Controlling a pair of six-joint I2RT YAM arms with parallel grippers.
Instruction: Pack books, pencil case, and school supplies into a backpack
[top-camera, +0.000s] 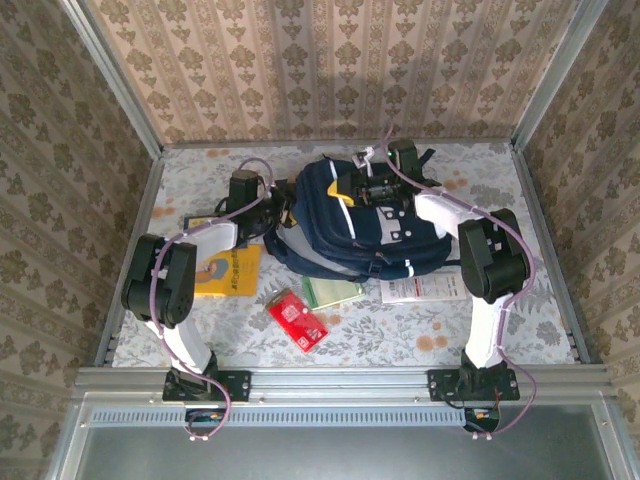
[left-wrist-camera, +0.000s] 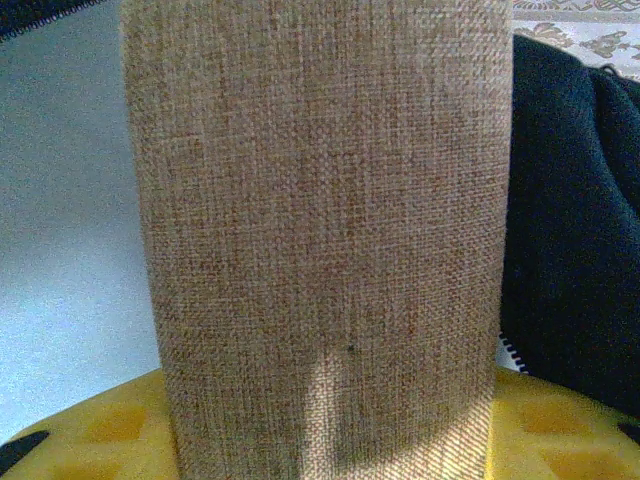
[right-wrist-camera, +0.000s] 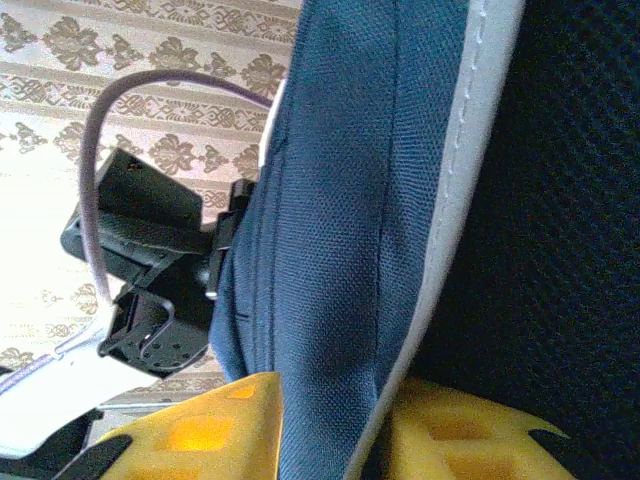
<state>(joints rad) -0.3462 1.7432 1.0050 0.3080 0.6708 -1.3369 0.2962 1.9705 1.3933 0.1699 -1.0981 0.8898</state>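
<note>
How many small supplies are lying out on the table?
3: red packet near the front, green pad just behind it by the backpack, white packet to the pad's right, at the backpack's edge. Others may be hidden beneath it.

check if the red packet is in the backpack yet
Out: the red packet lies on the table in front of the backpack, apart from it.

Navy backpack mid-rear, yellow book L, red pkt, green pad, white pkt in front, tan woven pencil case
</note>
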